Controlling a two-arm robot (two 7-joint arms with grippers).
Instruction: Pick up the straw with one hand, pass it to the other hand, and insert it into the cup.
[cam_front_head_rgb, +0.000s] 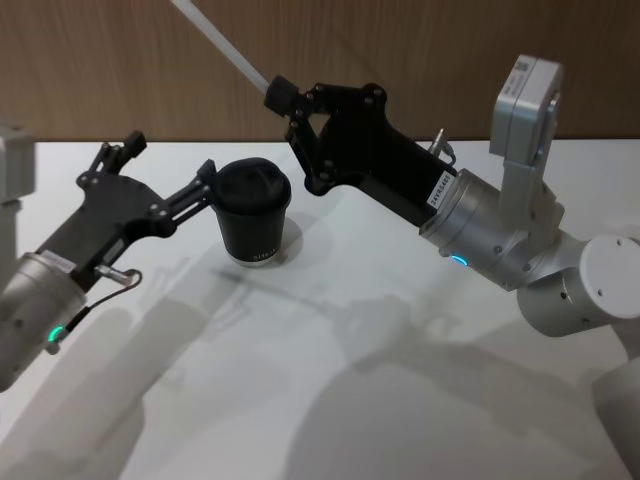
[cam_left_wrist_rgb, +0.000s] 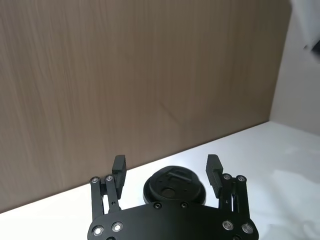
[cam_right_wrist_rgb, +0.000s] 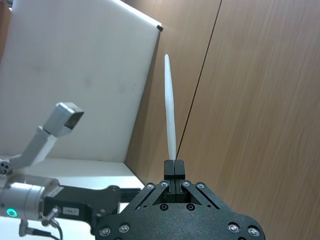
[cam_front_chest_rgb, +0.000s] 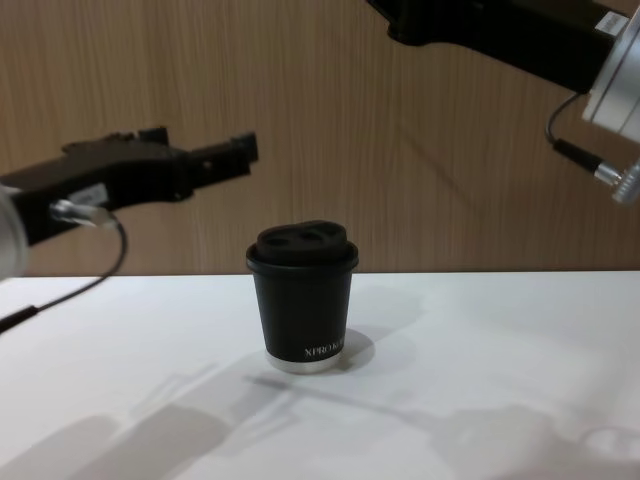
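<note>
White table (cam_front_head_rgb: 400, 400), wood-panel wall (cam_front_head_rgb: 420, 50) behind.

Cup (cam_front_head_rgb: 254, 215) stands upright near the middle of the table. Lid is on, white lettering faces me near the base. Chest view shows it from the side (cam_front_chest_rgb: 302, 300), pale rim flat on the surface.

My right gripper (cam_front_head_rgb: 278, 95) is up in the air, above the cup and slightly to its right, clear of the lid. Its fingers are pressed together and pinch the straw (cam_front_head_rgb: 215, 40) at one end. From the pinch the straw slants up and to my left, against the wall, and runs out of the head view's top edge. Right wrist view: both pads are closed on the straw's base (cam_right_wrist_rgb: 174, 167), and the straw (cam_right_wrist_rgb: 170, 115) sticks straight out from them to a free tip. Straw touches neither the cup nor the table.

My left gripper (cam_front_head_rgb: 168, 160) sits just to the left of the cup, fingers spread wide, holding nothing. In the chest view it (cam_front_chest_rgb: 205, 142) hangs higher than the lid, with a gap to the cup. Left wrist view: the two fingertips (cam_left_wrist_rgb: 166, 164) are apart, and the cup lid (cam_left_wrist_rgb: 174, 184) shows between them, farther off.

In the head view one left finger looks close to the lid edge, and I can't tell contact from there. The chest view shows them apart.
</note>
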